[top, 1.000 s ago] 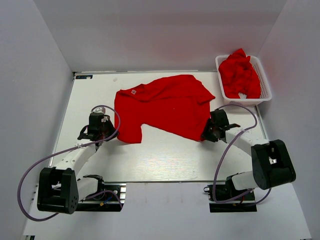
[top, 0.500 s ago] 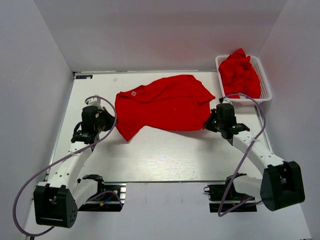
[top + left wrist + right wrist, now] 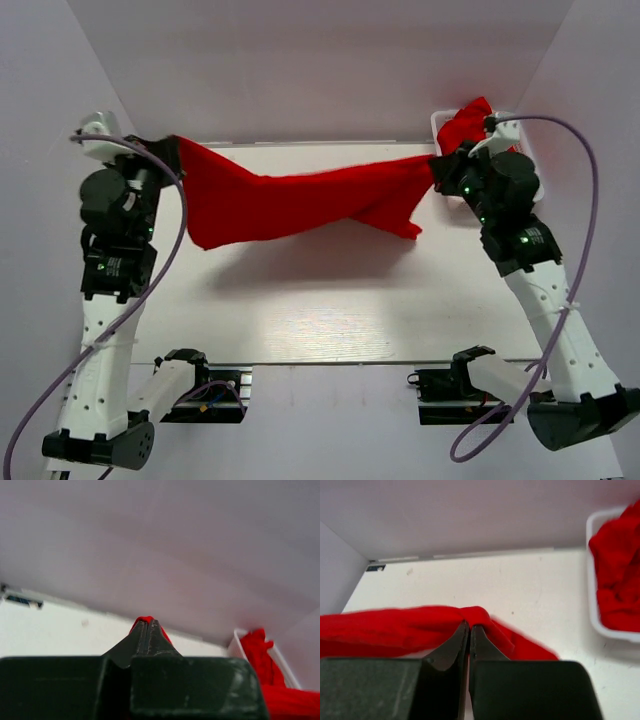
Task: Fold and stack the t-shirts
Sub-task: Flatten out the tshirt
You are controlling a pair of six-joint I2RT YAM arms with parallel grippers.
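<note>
A red t-shirt (image 3: 300,200) hangs stretched in the air between my two grippers, well above the white table (image 3: 330,310). My left gripper (image 3: 168,150) is shut on its left end, raised high at the far left; in the left wrist view (image 3: 145,622) only a bit of red cloth shows past the tips. My right gripper (image 3: 440,172) is shut on its right end, raised at the far right; in the right wrist view (image 3: 469,626) the cloth (image 3: 395,632) bunches at the tips and runs left. The shirt's middle sags and a corner droops near the right end.
A white basket (image 3: 520,125) at the far right corner holds more red t-shirts (image 3: 470,125); it also shows in the right wrist view (image 3: 592,580). White walls enclose the table on the left, back and right. Cables loop from both arms.
Both arms have lifted the shirt off the table and pulled apart, from low near the table's middle to high at the far left and far right. The shirt now hangs stretched.
</note>
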